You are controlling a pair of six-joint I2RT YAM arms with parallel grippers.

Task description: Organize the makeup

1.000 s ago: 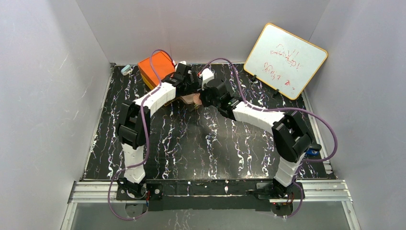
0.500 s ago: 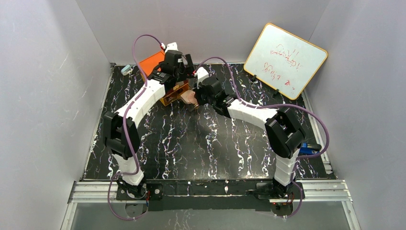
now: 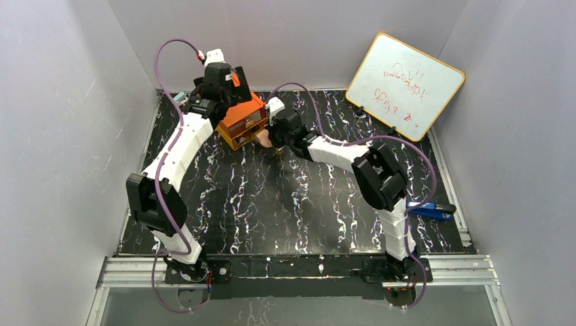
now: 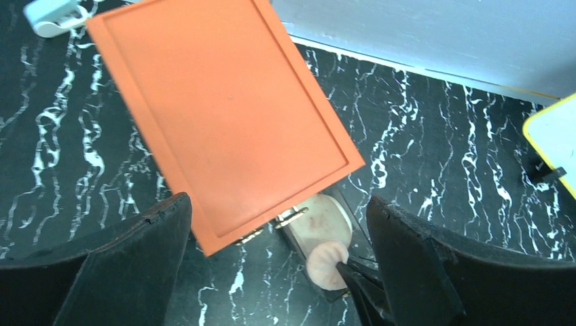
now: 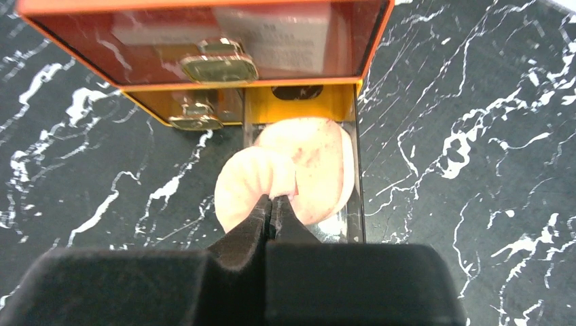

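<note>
Peach-pink fills the middle of my right wrist view: the pinched disc [image 5: 246,185] is caught by its near edge in my right claw [image 5: 273,204], fingers pressed together on it with no gap showing. It hangs over the left side of the pulled-out drawer [image 5: 358,204], overlapping a second disc [image 5: 319,166] that already lies flat inside. Part of the pinched disc appears to reach past the drawer's left wall. Behind the drawer stands the orange box [image 4: 217,115] it belongs to, on the black marbled bench [image 3: 272,204].

My left claw [image 4: 276,199] is spread wide above the box lid, touching nothing, so the box is not being steadied.

Risks as I judge them:
- If I let go here, the disc may tip over the left wall and land on the bench, since it sits off-centre.
- It may instead come to rest propped on the second disc and the rim, which could jam the drawer when it is pushed in.
- A soft disc can cling to the fingers and lift back out as they part.
- Any sideways nudge from the right arm could slide the unheld box or shove the drawer askew.

The whiteboard [image 3: 405,85] and blue stapler-like object [image 3: 428,209] sit well apart from all this.
</note>
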